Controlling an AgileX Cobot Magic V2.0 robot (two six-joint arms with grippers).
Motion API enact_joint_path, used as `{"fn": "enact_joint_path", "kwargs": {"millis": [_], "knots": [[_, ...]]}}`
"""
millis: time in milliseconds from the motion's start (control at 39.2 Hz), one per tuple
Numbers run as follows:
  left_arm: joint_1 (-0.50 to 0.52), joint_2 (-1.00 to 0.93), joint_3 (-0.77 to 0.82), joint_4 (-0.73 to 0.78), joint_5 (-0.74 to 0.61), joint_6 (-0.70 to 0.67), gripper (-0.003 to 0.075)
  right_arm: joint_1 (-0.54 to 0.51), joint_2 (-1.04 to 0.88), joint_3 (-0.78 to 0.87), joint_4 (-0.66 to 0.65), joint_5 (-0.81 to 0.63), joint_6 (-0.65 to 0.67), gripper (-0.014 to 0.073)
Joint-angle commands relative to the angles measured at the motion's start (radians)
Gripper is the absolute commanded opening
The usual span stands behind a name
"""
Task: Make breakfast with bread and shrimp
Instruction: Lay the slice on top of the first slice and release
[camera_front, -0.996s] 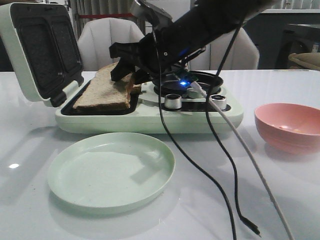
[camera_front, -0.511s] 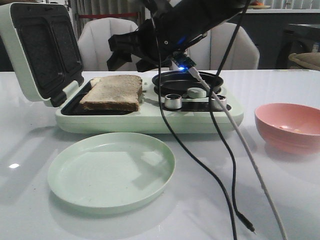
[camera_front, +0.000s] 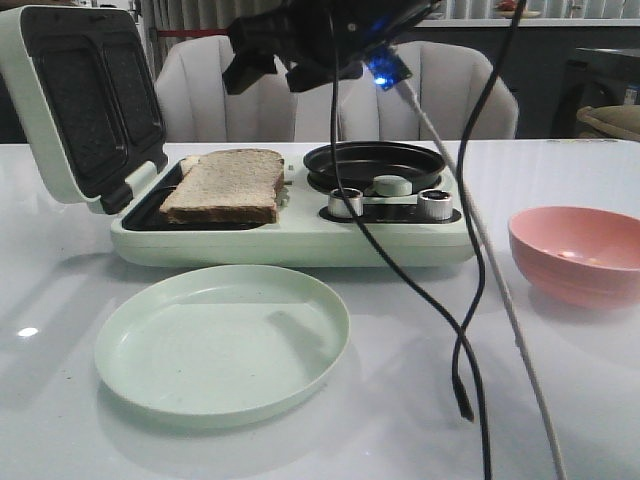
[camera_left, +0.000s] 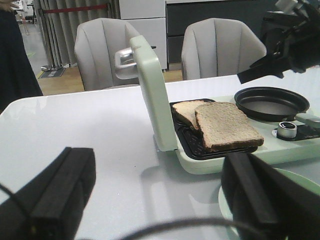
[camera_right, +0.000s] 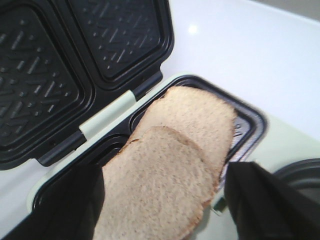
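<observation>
While the sandwich maker (camera_front: 290, 240) is sitting open on the white table (camera_front: 60, 300), we are seeing its ribbed lid (camera_front: 75, 100) standing up at the left and the bread (camera_front: 228, 185) lying in the lower tray. From the front we are reading it as nearly one slab; the left wrist view is showing two slices (camera_left: 225, 125), the nearer one overlapping the one behind, and the right wrist view (camera_right: 170, 165) is confirming that overlap from above. Shrimp we are not finding in any view; whether any is hiding under the top slice, we cannot tell.

Below the maker, a pale green plate (camera_front: 225, 340) is sitting bare. Moving right, a black pan (camera_front: 375, 165) is resting on the maker's other half, with two silver knobs (camera_front: 345, 203) in front. Cables are hanging down across it. A pink bowl (camera_front: 580, 250) is standing far right.

The right gripper (camera_front: 270, 60) is hanging high above the bread, angled down and leftward, fingers spread wide, gripping nothing. The left gripper (camera_left: 155, 200) is sitting high over the table, pointing at the maker, fingers also far apart and bare.
</observation>
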Motion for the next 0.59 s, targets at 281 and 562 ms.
{"fn": "enact_joint_path", "kwargs": {"millis": [281, 562], "knots": [[0.001, 0.014, -0.025, -0.010, -0.084, -0.003, 0.0564, 0.000, -0.393, 0.309, -0.046, -0.181, 0.009, 0.0595], [0.001, 0.014, -0.025, -0.010, -0.084, -0.003, 0.0564, 0.000, -0.607, 0.580, -0.046, -0.199, 0.009, 0.0595]]}}
